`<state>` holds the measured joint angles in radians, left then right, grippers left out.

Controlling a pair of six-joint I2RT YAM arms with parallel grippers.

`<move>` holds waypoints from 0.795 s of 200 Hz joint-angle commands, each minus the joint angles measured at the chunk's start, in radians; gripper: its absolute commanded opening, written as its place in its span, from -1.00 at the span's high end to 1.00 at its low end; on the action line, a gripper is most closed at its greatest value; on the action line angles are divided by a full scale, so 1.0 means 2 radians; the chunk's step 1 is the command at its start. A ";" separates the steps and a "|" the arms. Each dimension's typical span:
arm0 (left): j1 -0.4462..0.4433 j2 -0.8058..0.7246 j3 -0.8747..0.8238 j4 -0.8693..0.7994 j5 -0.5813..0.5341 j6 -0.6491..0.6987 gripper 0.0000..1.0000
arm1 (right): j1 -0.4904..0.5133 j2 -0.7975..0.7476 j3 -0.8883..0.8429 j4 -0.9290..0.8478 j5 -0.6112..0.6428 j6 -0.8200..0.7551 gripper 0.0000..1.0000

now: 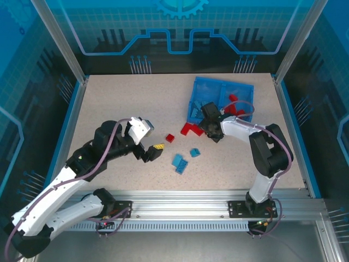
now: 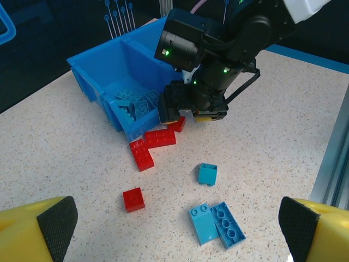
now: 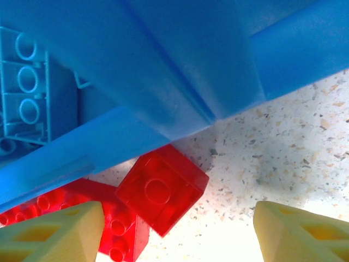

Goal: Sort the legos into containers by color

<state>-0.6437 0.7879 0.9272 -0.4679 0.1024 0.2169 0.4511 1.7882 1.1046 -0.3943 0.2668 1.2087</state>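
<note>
The blue tray point(image 1: 240, 87) stands at the back right, with light blue legos point(image 2: 134, 103) in one compartment and red legos point(image 1: 235, 105) in the other. My right gripper point(image 1: 211, 124) is open, low at the tray's near corner. A small red lego point(image 3: 162, 188) lies between its yellow fingers point(image 3: 60, 232), against the tray wall point(image 3: 163, 71). Beside it are two more red legos point(image 2: 159, 137). On the table lie a lone red lego point(image 2: 133, 198), a single blue lego point(image 2: 207, 173) and two blue legos side by side point(image 2: 218, 224). My left gripper point(image 1: 155, 152) hovers open, left of these.
The table's blue rim point(image 1: 297, 136) and the aluminium posts of the enclosure bound the work area. Bare speckled tabletop point(image 1: 125, 103) stretches to the left and back of the loose legos. The right arm's elbow point(image 1: 270, 150) stands near the right edge.
</note>
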 commanded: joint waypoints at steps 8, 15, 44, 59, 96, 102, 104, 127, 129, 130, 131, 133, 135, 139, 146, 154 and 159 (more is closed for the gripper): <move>0.004 -0.012 -0.013 -0.009 -0.008 0.010 -0.98 | 0.006 0.020 0.018 -0.002 0.016 -0.015 -0.43; 0.004 -0.012 -0.014 -0.008 -0.009 0.010 -0.98 | 0.006 0.025 0.022 -0.007 0.019 -0.016 -0.43; 0.004 -0.012 -0.015 -0.006 -0.009 0.009 -0.97 | 0.001 0.040 0.025 0.003 0.016 -0.021 -0.51; 0.004 -0.012 -0.016 -0.006 -0.009 0.009 -0.97 | 0.001 0.049 0.033 -0.001 0.015 -0.021 -0.50; 0.004 -0.013 -0.014 -0.010 -0.011 0.011 -0.97 | 0.003 0.061 0.033 -0.016 0.015 -0.008 -0.08; 0.004 -0.013 -0.014 -0.010 -0.012 0.011 -0.97 | 0.003 0.060 0.031 -0.019 0.017 -0.006 -0.01; 0.004 -0.013 -0.014 -0.011 -0.013 0.011 -0.97 | 0.003 0.059 0.030 -0.019 0.017 -0.005 0.02; 0.004 -0.014 -0.016 -0.010 -0.014 0.008 -0.97 | 0.003 0.048 0.017 -0.021 0.018 -0.006 0.21; 0.004 -0.014 -0.016 -0.010 -0.014 0.008 -0.97 | 0.003 0.047 0.016 -0.021 0.018 -0.006 0.22; 0.004 -0.014 -0.016 -0.010 -0.014 0.008 -0.98 | 0.003 0.046 0.015 -0.021 0.018 -0.006 0.23; 0.004 -0.014 -0.016 -0.010 -0.014 0.008 -0.97 | 0.003 0.046 0.014 -0.021 0.018 -0.006 0.24; 0.004 -0.014 -0.016 -0.009 -0.014 0.008 -0.97 | 0.003 0.044 0.013 -0.022 0.018 -0.006 0.25; 0.004 -0.014 -0.016 -0.009 -0.013 0.008 -0.97 | 0.003 0.043 0.012 -0.023 0.018 -0.006 0.27; 0.004 -0.014 -0.017 -0.008 -0.014 0.007 -0.98 | 0.003 0.040 0.010 -0.025 0.018 -0.006 0.30; 0.004 -0.013 -0.018 -0.007 -0.014 0.007 -0.98 | 0.003 0.034 0.006 -0.027 0.018 -0.005 0.34; 0.004 -0.013 -0.019 -0.006 -0.014 0.007 -0.97 | 0.003 0.025 0.000 -0.028 0.018 -0.005 0.38; 0.004 -0.013 -0.019 -0.005 -0.014 0.007 -0.97 | 0.005 0.019 -0.004 -0.029 0.019 -0.006 0.40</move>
<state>-0.6437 0.7727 0.9112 -0.4740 0.0868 0.2192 0.4515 1.8671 1.1484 -0.4046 0.2993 1.1866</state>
